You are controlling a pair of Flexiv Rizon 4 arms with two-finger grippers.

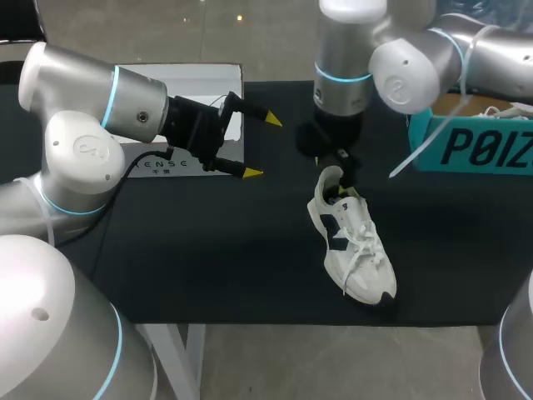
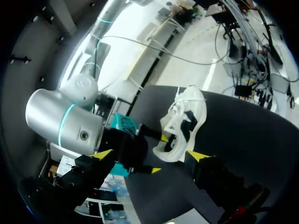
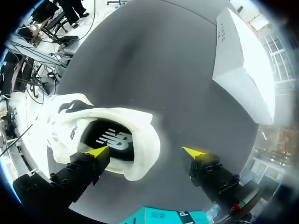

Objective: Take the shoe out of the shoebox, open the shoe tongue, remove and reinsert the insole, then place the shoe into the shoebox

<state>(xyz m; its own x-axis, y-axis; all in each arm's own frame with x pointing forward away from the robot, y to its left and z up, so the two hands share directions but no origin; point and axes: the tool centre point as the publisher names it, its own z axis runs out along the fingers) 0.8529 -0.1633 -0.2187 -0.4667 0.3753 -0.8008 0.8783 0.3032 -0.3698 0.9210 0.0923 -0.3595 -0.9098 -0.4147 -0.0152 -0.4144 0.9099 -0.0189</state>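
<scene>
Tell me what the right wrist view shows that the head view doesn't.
Only the right wrist view: the dark insole inside the white shoe, and the right hand open with the heel collar between its fingers. Only the head view: the open left hand, away from the shoe, plus the shoe's laces and toe. Both: the shoe lying on the black table.

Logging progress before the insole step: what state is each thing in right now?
shoe: out of the box, sole down on the table
insole: inside the shoe
shoebox: open
left tool: open, empty
right tool: open, shoe's heel between its fingers
</scene>
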